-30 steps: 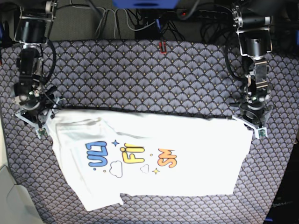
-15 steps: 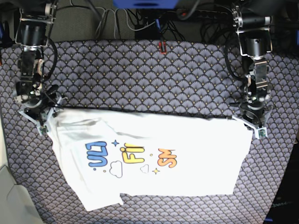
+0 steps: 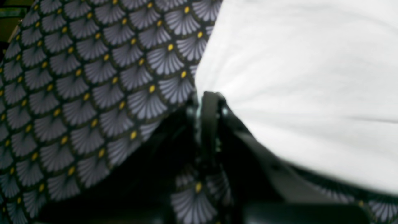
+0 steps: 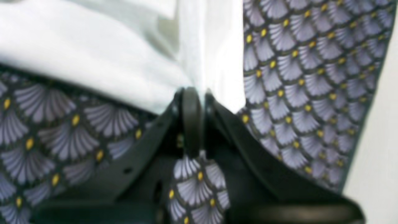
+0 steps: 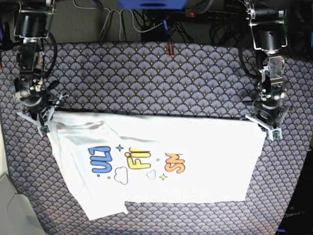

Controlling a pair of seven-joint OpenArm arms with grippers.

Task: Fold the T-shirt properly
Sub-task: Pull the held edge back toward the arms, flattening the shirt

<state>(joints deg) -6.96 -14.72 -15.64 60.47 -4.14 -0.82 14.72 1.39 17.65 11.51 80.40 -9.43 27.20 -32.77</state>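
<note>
T-shirt: long axis runs across the surface; far edge pinched at both ends, left gripper and right gripper jaws clamped on cloth; body trails toward near edge.

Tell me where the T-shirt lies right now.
In the base view the T-shirt spreads across the patterned cloth's lower half, top corners pinched by the right claw and left claw.

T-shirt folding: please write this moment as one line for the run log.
phase: both corners gripped | left gripper: shut on T-shirt | right gripper: shut on T-shirt | print: facing up | surface: patterned cloth
</note>
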